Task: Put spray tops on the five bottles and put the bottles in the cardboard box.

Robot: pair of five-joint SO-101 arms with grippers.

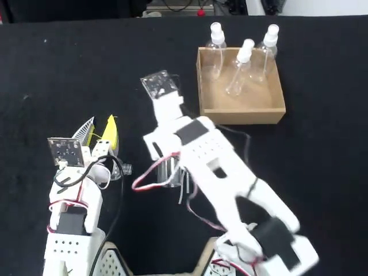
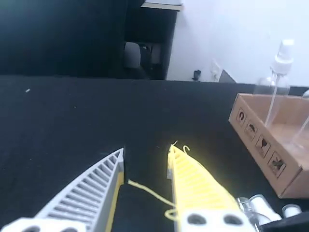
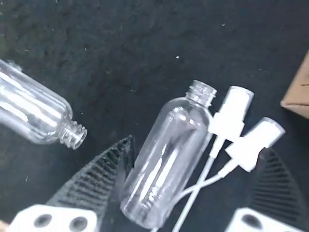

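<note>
Right gripper (image 3: 198, 147): black jaws spread wide and gripping nothing, poised over the table (image 1: 69, 69). Between the jaws lie one clear uncapped bottle (image 3: 166, 159) on its side and two white spray tops (image 3: 231, 116) (image 3: 253, 140). Their thin dip tubes cross beside the bottle's body. The tops sit just beside its open neck.

A second uncapped bottle (image 3: 36, 113) lies near the first, outside the jaws, threaded neck bare.

Left gripper (image 2: 146, 152): grey and yellow jaws partly open, empty, pointing across the dark cloth.

Farther out is the cardboard box (image 1: 241, 117), with three capped bottles (image 1: 215, 52) (image 1: 241, 69) (image 1: 265, 52) standing inside.

Handling, my reading:
- The bottles look to be thin clear plastic, empty and very light.
- Their smooth round walls are likely to roll or squirt out under a pinch.
- Take them mid-body, across the width, with modest squeeze.
- The spray tops are small and stiff at the head, and the tubes are flimsy and bend easily. Grip the head, never the tube.
</note>
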